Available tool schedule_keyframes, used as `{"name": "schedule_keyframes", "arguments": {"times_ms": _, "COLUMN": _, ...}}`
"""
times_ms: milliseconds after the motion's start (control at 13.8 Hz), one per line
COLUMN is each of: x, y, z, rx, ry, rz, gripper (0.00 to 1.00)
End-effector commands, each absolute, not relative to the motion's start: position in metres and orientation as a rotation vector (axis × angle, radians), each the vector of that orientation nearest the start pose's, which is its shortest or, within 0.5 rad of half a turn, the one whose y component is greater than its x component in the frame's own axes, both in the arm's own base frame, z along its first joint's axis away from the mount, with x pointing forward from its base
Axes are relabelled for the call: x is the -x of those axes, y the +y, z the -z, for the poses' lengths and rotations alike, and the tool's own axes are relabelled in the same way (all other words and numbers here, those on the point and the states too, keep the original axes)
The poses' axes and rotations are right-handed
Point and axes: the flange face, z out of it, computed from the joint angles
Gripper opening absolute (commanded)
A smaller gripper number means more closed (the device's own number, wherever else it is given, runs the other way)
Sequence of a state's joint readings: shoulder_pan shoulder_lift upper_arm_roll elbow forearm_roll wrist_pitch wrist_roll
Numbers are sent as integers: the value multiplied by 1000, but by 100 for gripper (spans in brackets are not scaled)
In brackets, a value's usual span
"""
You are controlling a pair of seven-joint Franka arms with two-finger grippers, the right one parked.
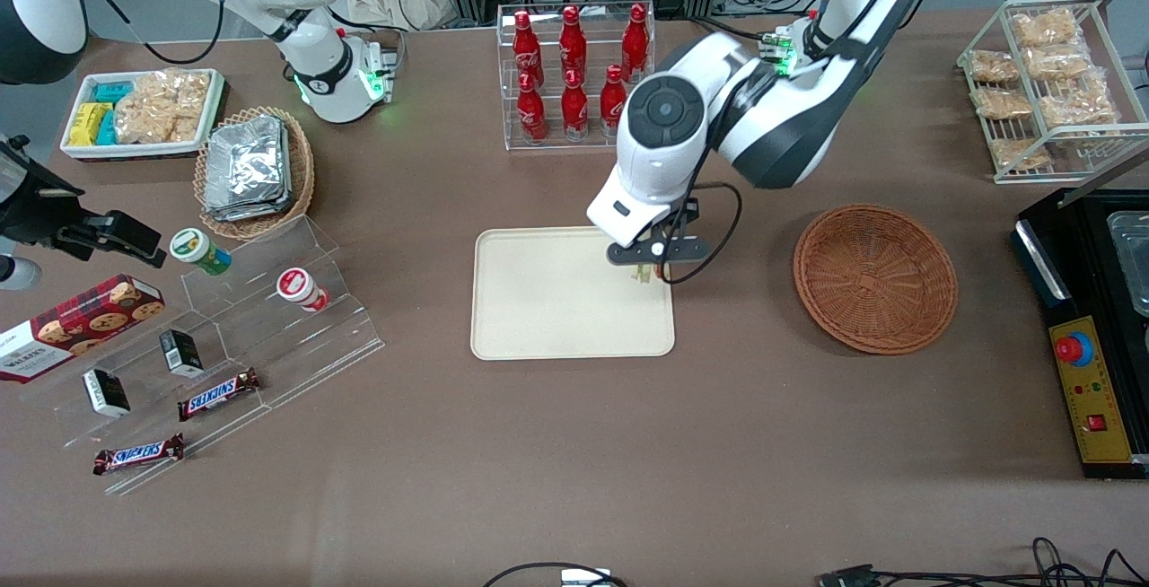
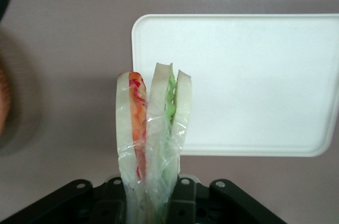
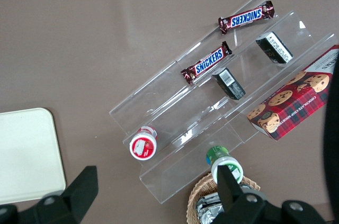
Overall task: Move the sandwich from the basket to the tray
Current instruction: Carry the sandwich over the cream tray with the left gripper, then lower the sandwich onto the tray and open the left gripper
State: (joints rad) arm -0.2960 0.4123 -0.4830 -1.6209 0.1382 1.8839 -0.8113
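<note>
While the tray (image 1: 556, 300) lies under and to the parked-arm side of the gripper (image 1: 648, 271), the gripper hangs well above the tray's edge nearest the basket (image 1: 875, 277), its fingers clamped on the sandwich (image 2: 151, 128), which stands upright between them with its striped filling edge facing the wrist camera. In the front view only a sliver of the sandwich (image 1: 643, 273) shows beneath the hand; the basket, well apart toward the working arm's end of the table, holds nothing visible. Risk, as judged from this position: the sandwich sits over the tray's margin rather than its middle, so a release here could let the wedge tip across the low rim onto the table; the slack clear wrap may also cling to a finger pad and drag the wedge as the fingers part. Hidden: the fingertips themselves, the sandwich's lower end inside the grip, and the gap between sandwich and tray surface.
</note>
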Motion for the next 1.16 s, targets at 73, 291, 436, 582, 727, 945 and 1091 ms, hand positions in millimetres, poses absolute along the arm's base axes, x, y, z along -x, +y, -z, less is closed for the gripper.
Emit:
{"name": "schedule_keyframes", "arguments": {"times_ms": 73, "x": -495, "y": -418, "z": -315, "rx": 3124, "ry": 13, "rz": -124, "gripper": 12}}
{"name": "schedule_keyframes", "arguments": {"times_ms": 291, "x": -502, "y": -422, "z": -265, "rx": 3137, "ry": 60, "rz": -104, "gripper": 12}}
{"name": "schedule_keyframes", "arguments": {"times_ms": 436, "x": -513, "y": -415, "z": -236, "rx": 3156, "ry": 32, "rz": -71, "gripper": 12}}
{"name": "schedule_keyframes", "arguments": {"times_ms": 582, "x": -513, "y": -415, "z": -223, "rx": 3166, "ry": 21, "rz": -80, "gripper": 12}}
{"name": "schedule_keyframes", "arguments": {"times_ms": 727, "x": -516, "y": -412, "z": -216, "rx": 3171, "ry": 7, "rz": -77, "gripper": 14}}
{"name": "schedule_keyframes", "arguments": {"times_ms": 945, "x": -517, "y": -411, "z": -215, "rx": 3165, "ry": -79, "rz": -84, "gripper": 100}}
{"name": "schedule_keyframes", "arguments": {"times_ms": 1091, "x": -518, "y": -411, "z": -226, "rx": 3164, "ry": -112, "rz": -68, "gripper": 100}}
